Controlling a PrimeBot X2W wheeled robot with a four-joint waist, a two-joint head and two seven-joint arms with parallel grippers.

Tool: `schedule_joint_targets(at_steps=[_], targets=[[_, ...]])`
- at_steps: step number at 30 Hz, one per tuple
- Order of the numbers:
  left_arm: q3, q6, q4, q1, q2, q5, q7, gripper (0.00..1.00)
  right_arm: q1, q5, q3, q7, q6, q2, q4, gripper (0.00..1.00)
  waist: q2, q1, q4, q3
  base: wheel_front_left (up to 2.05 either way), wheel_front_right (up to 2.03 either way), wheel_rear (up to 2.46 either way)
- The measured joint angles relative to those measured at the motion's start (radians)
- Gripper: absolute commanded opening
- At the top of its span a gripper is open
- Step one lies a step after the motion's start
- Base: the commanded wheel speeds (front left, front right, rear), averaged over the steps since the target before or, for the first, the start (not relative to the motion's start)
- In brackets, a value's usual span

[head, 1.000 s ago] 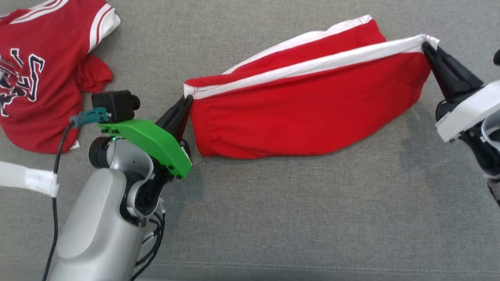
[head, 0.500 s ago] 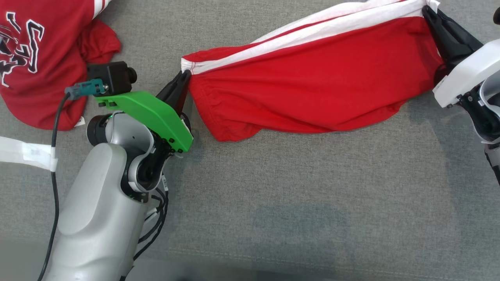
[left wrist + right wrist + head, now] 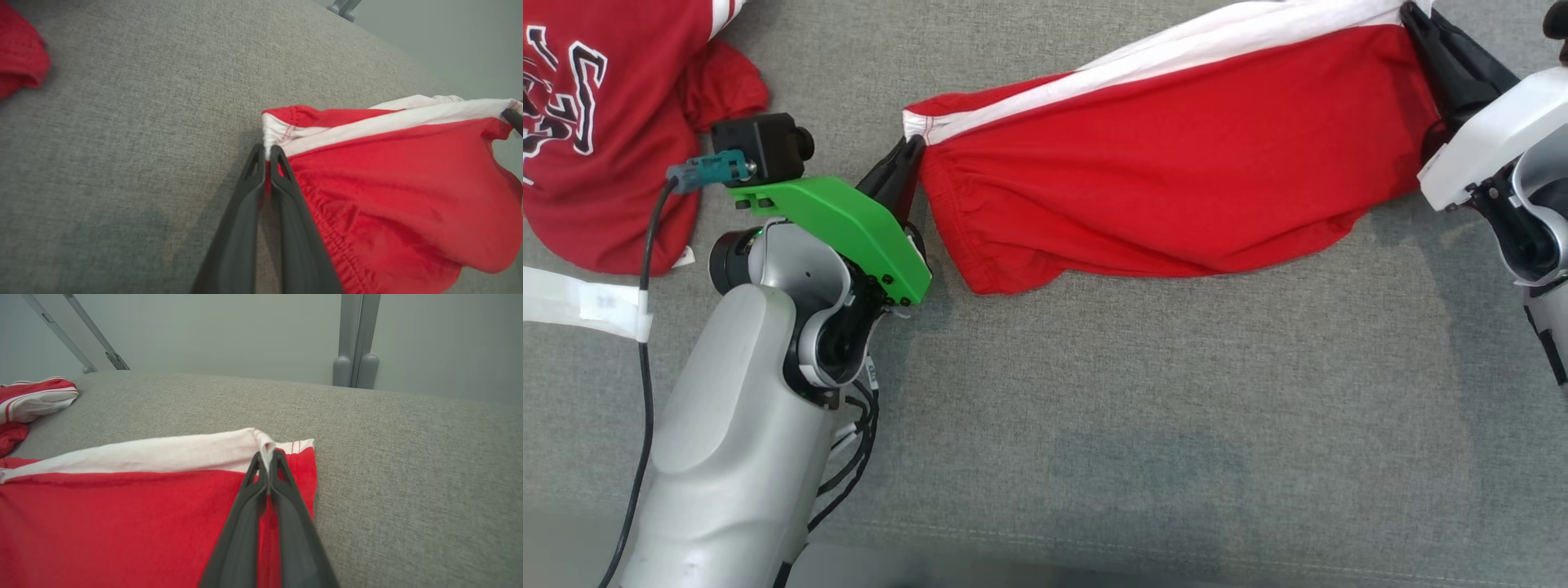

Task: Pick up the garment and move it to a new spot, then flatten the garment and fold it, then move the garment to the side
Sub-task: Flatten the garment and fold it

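Pinched red shorts at both ends with left tool and right tool clamped shut; needed even tension, lowering flat toward middle of grey cushion.

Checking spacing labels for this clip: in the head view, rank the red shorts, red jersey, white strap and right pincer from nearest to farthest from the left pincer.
1. Red shorts: one corner is clamped in the left pincer.
2. Red jersey: upper left.
3. White strap: left edge.
4. Right pincer: far upper right, clamping the shorts' other corner.
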Motion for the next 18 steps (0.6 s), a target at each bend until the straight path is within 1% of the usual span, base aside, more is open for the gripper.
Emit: schedule_joint_targets(at_steps=[10, 14, 15, 16, 17, 18], targets=[[-0.028, -0.001, 0.021, -0.024, -0.001, 0.018, -0.003, 0.00, -0.028, -0.009, 0.007, -0.036, 0.000, 0.006, 0.058, 0.00, 0.0000, 0.0000, -0.016, -0.016, 0.00, 0.00, 0.00], [-0.031, -0.002, 0.041, -0.030, -0.001, 0.025, -0.004, 0.00, -0.034, -0.016, 0.014, -0.058, 0.000, 0.017, 0.081, 0.00, 0.0000, -0.0001, -0.022, -0.019, 0.00, 0.00, 0.00], [-0.032, -0.002, 0.043, -0.032, -0.001, 0.026, -0.008, 0.07, -0.035, -0.021, 0.019, -0.065, 0.000, 0.020, 0.088, 0.08, 0.0000, 0.0000, -0.024, -0.020, 0.00, 0.00, 0.00], [-0.033, -0.002, 0.046, -0.034, -0.001, 0.029, -0.008, 0.20, -0.036, -0.032, 0.025, -0.072, 0.000, 0.020, 0.093, 0.21, 0.0000, -0.0001, -0.026, -0.020, 0.00, 0.00, 0.00], [-0.033, -0.002, 0.046, -0.034, -0.001, 0.029, -0.008, 0.29, -0.036, -0.032, 0.025, -0.072, 0.000, 0.020, 0.093, 0.25, 0.0000, -0.0001, -0.026, -0.020, 0.00, 0.00, 0.00], [-0.035, -0.002, 0.048, -0.037, -0.001, 0.032, -0.009, 0.46, -0.038, -0.037, 0.025, -0.081, 0.000, 0.022, 0.098, 0.30, 0.0000, -0.0001, -0.027, -0.021, 0.00, 0.00, 0.00]])
